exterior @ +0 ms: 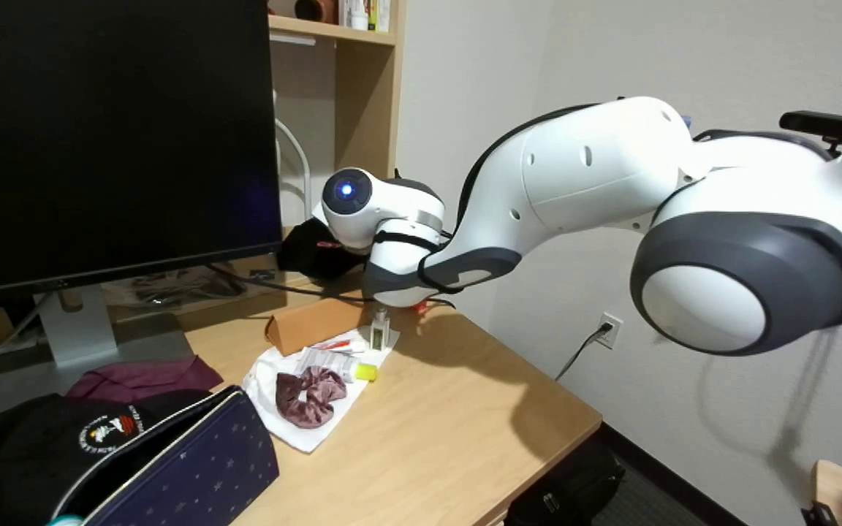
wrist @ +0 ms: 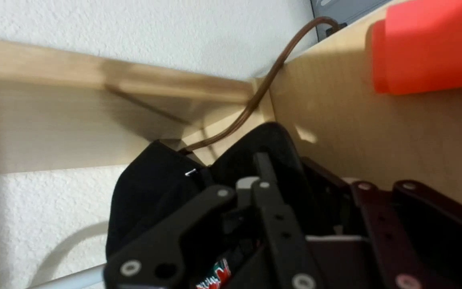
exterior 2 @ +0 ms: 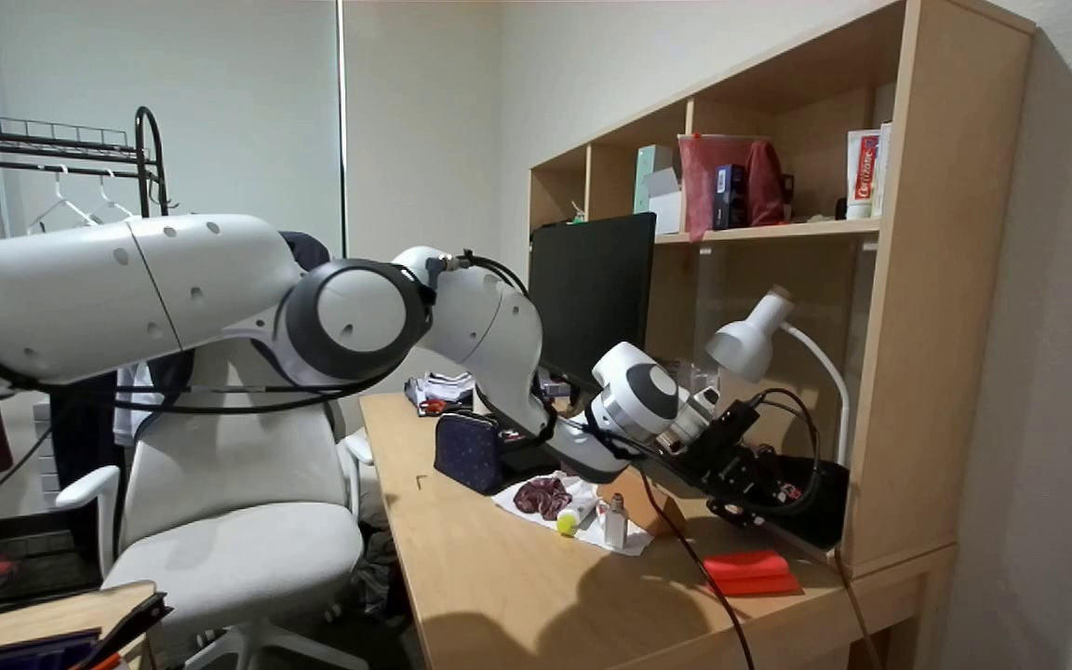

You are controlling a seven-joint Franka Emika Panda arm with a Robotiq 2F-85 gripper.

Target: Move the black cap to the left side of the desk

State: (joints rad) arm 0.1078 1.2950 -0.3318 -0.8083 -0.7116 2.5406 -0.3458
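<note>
Black cap (wrist: pixel 155 192): at the back corner of the surface (exterior: pixel 428 446), just beside the shelf (exterior 2: pixel 936 372); lifting could scrape its brim on the wood.
Fingers (wrist: pixel 264 166): black cloth shows around their tips; whether they pinch or merely straddle it, I cannot tell. A shallow hold would likely let soft fabric slip.
Brown cord (wrist: pixel 261 92): disappears at the cap; could snag if it runs underneath.
White lamp (exterior 2: pixel 745 349): close by; a wide swing could knock it.
Small bottle (exterior: pixel 379 332): upright; a low carry could topple it.
Monitor (exterior: pixel 114 139): a straight leftward path risks hitting it.
</note>
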